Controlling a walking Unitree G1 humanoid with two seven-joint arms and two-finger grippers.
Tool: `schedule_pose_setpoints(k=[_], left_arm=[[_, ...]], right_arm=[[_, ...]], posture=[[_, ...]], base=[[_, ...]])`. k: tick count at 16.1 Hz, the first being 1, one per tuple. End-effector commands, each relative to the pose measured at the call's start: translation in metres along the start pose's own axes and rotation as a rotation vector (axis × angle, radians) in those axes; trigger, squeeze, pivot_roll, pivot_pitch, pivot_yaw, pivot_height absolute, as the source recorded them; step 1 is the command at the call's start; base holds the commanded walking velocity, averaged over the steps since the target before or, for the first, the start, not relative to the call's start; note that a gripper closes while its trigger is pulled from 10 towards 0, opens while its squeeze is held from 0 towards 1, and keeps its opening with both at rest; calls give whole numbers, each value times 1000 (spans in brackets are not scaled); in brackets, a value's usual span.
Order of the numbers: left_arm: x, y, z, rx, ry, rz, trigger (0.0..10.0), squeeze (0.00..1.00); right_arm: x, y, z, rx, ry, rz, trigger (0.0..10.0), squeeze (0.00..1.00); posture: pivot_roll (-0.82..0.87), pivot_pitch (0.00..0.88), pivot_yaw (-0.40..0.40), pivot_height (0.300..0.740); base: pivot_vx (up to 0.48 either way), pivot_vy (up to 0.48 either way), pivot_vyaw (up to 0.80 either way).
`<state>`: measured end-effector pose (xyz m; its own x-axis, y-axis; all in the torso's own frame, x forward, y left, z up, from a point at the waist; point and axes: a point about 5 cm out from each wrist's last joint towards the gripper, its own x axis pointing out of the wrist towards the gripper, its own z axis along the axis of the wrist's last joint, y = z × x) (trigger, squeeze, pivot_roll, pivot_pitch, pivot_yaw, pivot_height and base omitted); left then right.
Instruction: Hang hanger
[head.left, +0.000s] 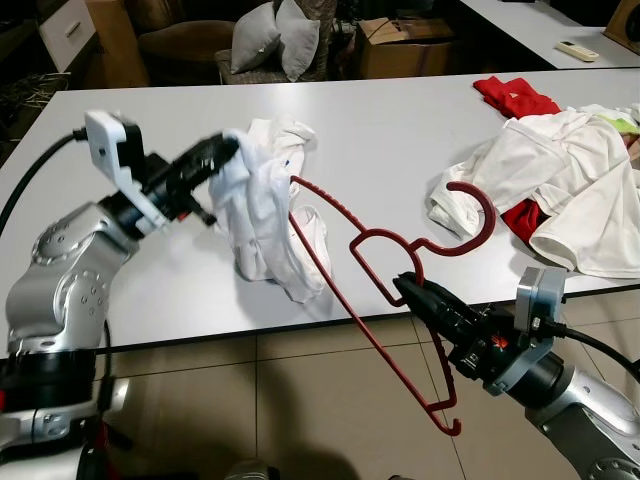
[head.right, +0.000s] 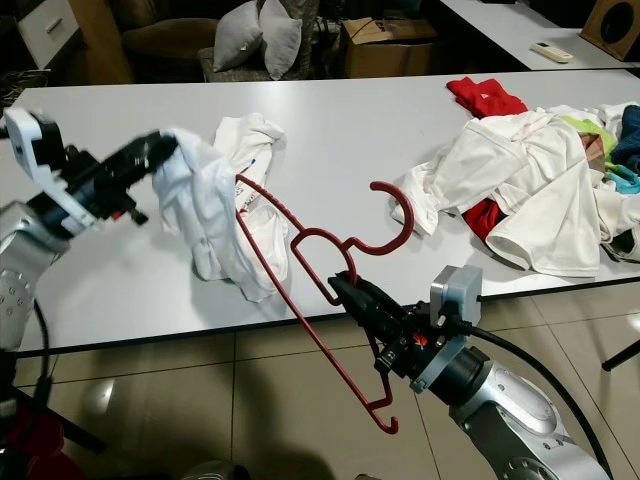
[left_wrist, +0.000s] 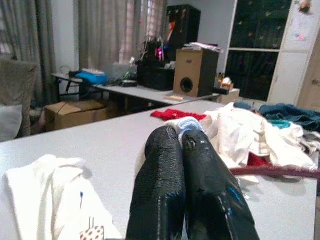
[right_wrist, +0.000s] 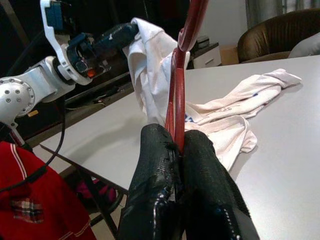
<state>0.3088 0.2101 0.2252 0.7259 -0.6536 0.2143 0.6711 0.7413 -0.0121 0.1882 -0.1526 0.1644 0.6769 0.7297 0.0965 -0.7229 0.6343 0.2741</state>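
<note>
Where the crumpled white cotton garment (head.left: 262, 205) bunches around the tips of the left end effector (head.left: 222, 152), the black fingers vanish into folds of cloth, and the left wrist view shows them pressed together with fabric bulging just past their ends, so this end effector is clenched on the garment and lifts its upper part off the white bench (head.left: 380, 140) while the lower folds rest on the surface. One shoulder of the red plastic clothes hanger (head.left: 385, 290) disappears behind those folds, so how far it reaches inside the cloth cannot be made out. The hanger's long axis runs diagonally, from that buried end near the garment down past the bench's front edge to a small upturned tip above the tiled floor (head.left: 300, 400); its hook curls open over the bench, its tip pointing away from the loose heap of white and red clothes (head.left: 560, 180) on the robot's right. The right end effector (head.left: 408, 288) is closed on the hanger near the base of its neck, just off the front edge; the right wrist view shows both black fingers (right_wrist: 155, 185) squeezing the red bar between them. The clothes heap is cut off at the frame's right border.
</note>
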Motion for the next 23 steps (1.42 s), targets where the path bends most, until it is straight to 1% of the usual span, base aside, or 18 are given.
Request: schedule_pose_setpoints(k=[1, 2, 4, 5, 8, 10, 11, 12, 13, 15, 16, 17, 18, 19, 20, 21, 22, 23], left_arm=[[-3, 0, 2, 23, 27, 8, 10000, 0], [-7, 1, 0, 21, 48, 8, 10000, 1000], [-14, 2, -2, 21, 79, -4, 10000, 1000], [-26, 6, 0, 24, 105, -15, 10000, 1000], [-43, 18, 7, 17, 146, -9, 10000, 1000], [-48, 23, 13, 24, 160, -20, 10000, 1000], [-48, 26, 20, 45, 156, -39, 10000, 1000], [-31, 25, 30, 72, 146, -130, 10000, 1000], [-21, 22, 32, 80, 149, -188, 10000, 1000], [0, 17, 33, 144, 184, -281, 10000, 1000], [3, 17, 33, 151, 189, -299, 10000, 1000], [13, 17, 33, 116, 204, -362, 10000, 1000], [16, 17, 30, 91, 240, -415, 10000, 769], [17, 17, 28, 92, 259, -432, 10000, 769], [14, 18, 20, 81, 354, -512, 10000, 122], [14, 19, 18, 81, 369, -527, 10000, 0], [14, 20, 17, 82, 373, -533, 10000, 0], [16, 25, 14, 97, 393, -520, 10000, 0]], right_arm=[[1, -1, 5, -9, -28, 2, 10000, 0], [1, -1, 5, -8, -29, 3, 10000, 0], [1, -1, 5, -3, -32, 5, 10000, 0], [2, 0, 4, 3, -34, 8, 10000, 0], [3, 0, 4, 10, -34, 12, 10000, 0], [3, 1, 3, 13, -33, 18, 10000, 0], [3, 1, 3, 15, -30, 26, 10000, 0], [3, 2, 2, 20, -18, 45, 10000, 0], [3, 2, 1, 23, -9, 55, 10000, 0], [1, 3, -1, 24, 12, 77, 10000, 0], [1, 4, -1, 25, 14, 81, 10000, 0], [0, 3, -1, 8, 19, 79, 10000, 0], [-1, 3, 0, -1, 17, 79, 10000, 0], [-1, 3, 0, -4, 16, 80, 10000, 0], [-3, 4, 2, -9, 18, 91, 10000, 0], [-4, 4, 2, -10, 20, 98, 10000, 0], [-4, 5, 2, -10, 22, 103, 10000, 0], [-6, 6, 3, -11, 27, 116, 10000, 0]], posture=[[-5, 34, 13, 740], [-5, 34, 13, 740], [-1, 35, 11, 740], [3, 35, 10, 740], [7, 37, 10, 740], [11, 36, 9, 740], [14, 35, 6, 740], [16, 33, 4, 740], [15, 32, 4, 740], [13, 30, 8, 740], [13, 30, 8, 740], [12, 30, 10, 740], [7, 28, 19, 740], [5, 29, 21, 740], [2, 28, 30, 740], [2, 27, 31, 740], [2, 27, 31, 740], [0, 26, 31, 740]], base=[[0, 0, 0], [0, 0, 0], [0, 0, 0], [0, 0, 0], [0, 0, 0], [0, 0, 0], [0, 0, 0], [0, 0, 0], [0, 0, 0], [0, 0, 0], [0, 0, 0], [0, 0, 0], [0, 0, 0], [0, 0, 0], [0, 0, 0], [0, 0, 0], [0, 0, 0], [0, 0, 0]])
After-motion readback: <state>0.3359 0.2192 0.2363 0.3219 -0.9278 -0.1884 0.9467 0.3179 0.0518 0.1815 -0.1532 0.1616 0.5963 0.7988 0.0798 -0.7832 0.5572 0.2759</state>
